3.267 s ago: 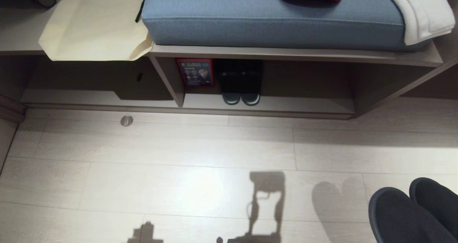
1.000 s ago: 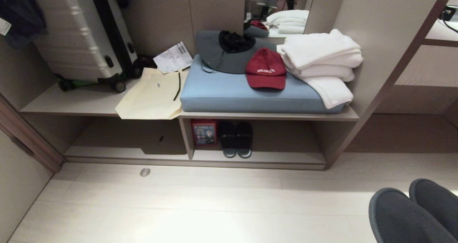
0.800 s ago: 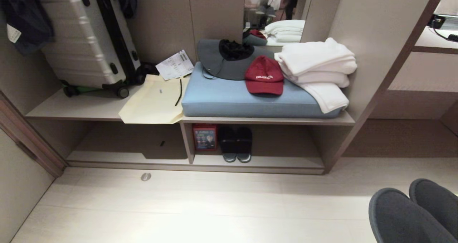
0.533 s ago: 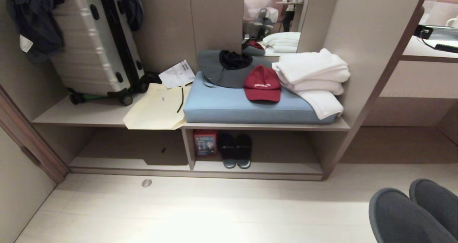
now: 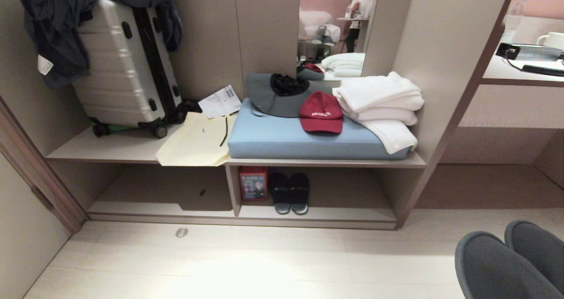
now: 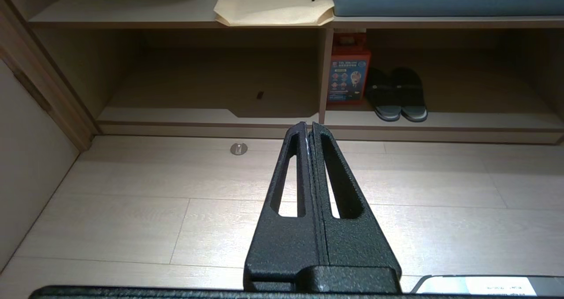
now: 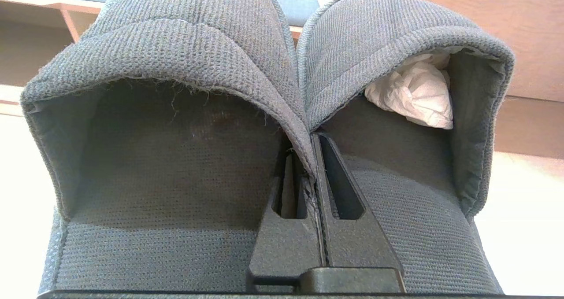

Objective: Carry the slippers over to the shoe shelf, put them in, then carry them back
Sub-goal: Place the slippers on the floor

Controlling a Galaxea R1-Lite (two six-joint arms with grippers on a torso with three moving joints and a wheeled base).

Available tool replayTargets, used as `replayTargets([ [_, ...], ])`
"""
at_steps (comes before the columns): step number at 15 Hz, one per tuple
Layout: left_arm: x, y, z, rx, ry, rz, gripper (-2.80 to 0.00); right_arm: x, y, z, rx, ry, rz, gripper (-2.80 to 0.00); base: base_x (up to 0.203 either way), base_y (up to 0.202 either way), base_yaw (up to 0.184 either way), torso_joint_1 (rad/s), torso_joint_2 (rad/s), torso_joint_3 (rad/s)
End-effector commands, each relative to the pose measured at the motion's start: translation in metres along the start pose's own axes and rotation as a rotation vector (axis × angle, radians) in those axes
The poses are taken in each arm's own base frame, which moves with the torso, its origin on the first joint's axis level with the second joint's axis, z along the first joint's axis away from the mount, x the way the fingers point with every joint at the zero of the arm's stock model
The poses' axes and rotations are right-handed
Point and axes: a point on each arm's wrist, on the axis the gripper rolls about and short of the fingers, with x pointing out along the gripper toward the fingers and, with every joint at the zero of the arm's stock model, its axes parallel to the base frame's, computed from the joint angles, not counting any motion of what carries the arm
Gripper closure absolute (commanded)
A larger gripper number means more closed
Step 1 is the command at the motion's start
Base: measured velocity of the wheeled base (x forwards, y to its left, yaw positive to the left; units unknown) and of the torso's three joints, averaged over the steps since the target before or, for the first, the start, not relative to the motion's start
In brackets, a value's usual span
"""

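Note:
The grey-blue slippers (image 5: 506,263) hang side by side at the lower right of the head view, above the pale floor. In the right wrist view my right gripper (image 7: 306,153) is shut on the slippers (image 7: 176,70), pinching their two inner walls together; crumpled white paper (image 7: 414,92) fills one of them. The shoe shelf (image 5: 343,213) is the low cubby ahead, right of a vertical divider (image 5: 232,189). My left gripper (image 6: 307,125) is shut and empty, pointing at the shoe shelf (image 6: 476,120) from over the floor.
Black slides (image 5: 289,193) and a red box (image 5: 253,183) stand in the cubby by the divider. Above are a blue cushion (image 5: 304,136), red cap (image 5: 321,112), white towels (image 5: 379,103), cream bag (image 5: 196,140) and suitcase (image 5: 125,65). A mirror reflects a person (image 5: 359,12). A doorstop (image 5: 181,232) sits on the floor.
The head camera has tilted upward, so the whole unit sits lower in the picture and the mirror and hanging clothes have come into sight. The slippers keep their place in the picture.

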Motion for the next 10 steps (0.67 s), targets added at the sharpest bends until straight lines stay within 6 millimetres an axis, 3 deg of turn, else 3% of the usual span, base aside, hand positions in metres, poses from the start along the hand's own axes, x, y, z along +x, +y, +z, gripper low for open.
replayTargets([
  [1, 0.0001, 0.0, -0.0004, 0.0, 0.001, -0.001, 0.0, 0.0, -0.0001, 0.0, 0.001, 0.0, -0.005, 0.0, 0.0, 0.0, 0.0, 0.0, 0.0, 0.0],
  [6, 0.0001, 0.0, -0.0004, 0.0, 0.001, -0.001, 0.0, 0.0, -0.0001, -0.0005, 0.004, 0.0, -0.004, 0.0, 0.0, 0.0, 0.0, 0.0, 0.0, 0.0],
  [10, 0.0001, 0.0, -0.0004, -0.001, 0.001, -0.001, 0.0, 0.0, -0.0001, -0.0005, 0.002, 0.0, -0.004, 0.0, 0.003, 0.007, -0.159, 0.003, 0.0, 0.0],
])
